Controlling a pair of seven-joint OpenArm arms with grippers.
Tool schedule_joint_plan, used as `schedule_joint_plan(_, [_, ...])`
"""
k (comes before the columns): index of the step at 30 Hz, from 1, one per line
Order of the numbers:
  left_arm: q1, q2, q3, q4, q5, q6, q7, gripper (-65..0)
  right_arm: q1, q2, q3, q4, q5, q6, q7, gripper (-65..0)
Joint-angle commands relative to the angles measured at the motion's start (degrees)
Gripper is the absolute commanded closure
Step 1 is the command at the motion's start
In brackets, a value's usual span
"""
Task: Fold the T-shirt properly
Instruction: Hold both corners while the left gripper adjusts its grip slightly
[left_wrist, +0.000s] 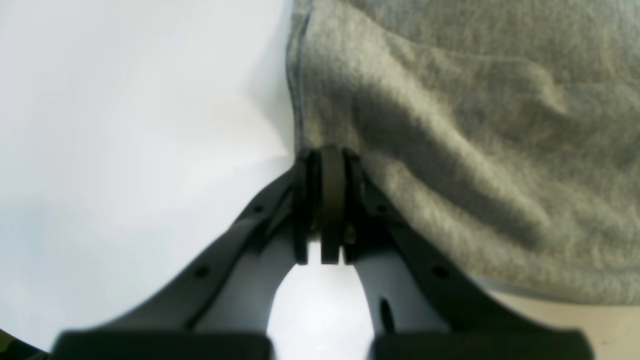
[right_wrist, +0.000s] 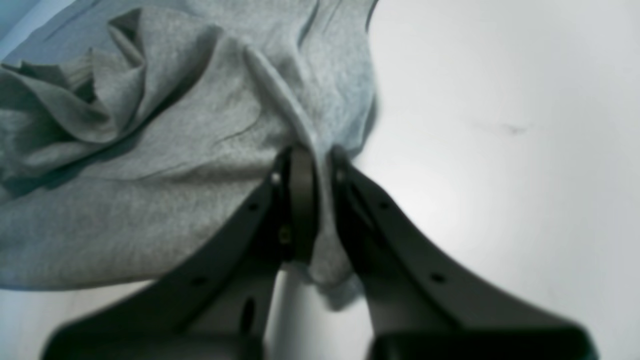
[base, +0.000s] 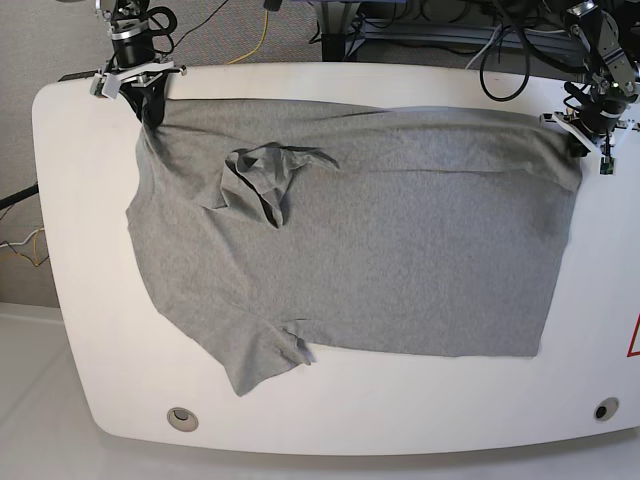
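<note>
At the far edge of the table (base: 60, 250), both pincers are clamped on cloth. My right gripper (right_wrist: 312, 165) has its jaws pressed together on a pinch of the T-shirt (right_wrist: 175, 150), a tuft of grey knit hanging out below the fingers. My left gripper (left_wrist: 327, 155) is likewise closed tight, biting the garment's border where fabric meets bare white surface.

Outward from the grips, the base view shows the right gripper (base: 150, 105) at one far corner and the left gripper (base: 590, 135) at the other, with the T-shirt (base: 400, 270) spread across most of the table between them. One sleeve lies folded inward in a crumpled knot on the body near the right arm's side; the other sleeve trails toward the near edge.

Hazards, as I judge them: the crumpled sleeve may be trapped inside any fold begun now, leaving a lump. Each pinch is small and close to the border, so uneven pulling could let the soft knit slip free. Unequal travel of the two arms would skew the fold line.
</note>
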Motion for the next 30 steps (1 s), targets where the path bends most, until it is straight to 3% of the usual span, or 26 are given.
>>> schedule_joint_plan(1, [2.21, 1.91, 1.43, -1.89, 3.99, -2.91, 11.16, -1.6, -0.81, 0.00, -0.38, -3.86, -5.76, -7.75, -29.71, 0.0])
schedule_joint_plan(15, [6.52, 4.10, 1.43, -1.89, 3.99, -2.91, 11.07, -1.6, 0.86, 0.09, -0.38, -3.86, -5.76, -7.84, -29.71, 0.0])
schedule_joint_plan(30, [8.54, 4.10, 1.16, -1.98, 4.08, -2.91, 11.07, -1.6, 1.56, 0.09, -0.47, -3.86, -5.76, -7.84, -29.80, 0.0])
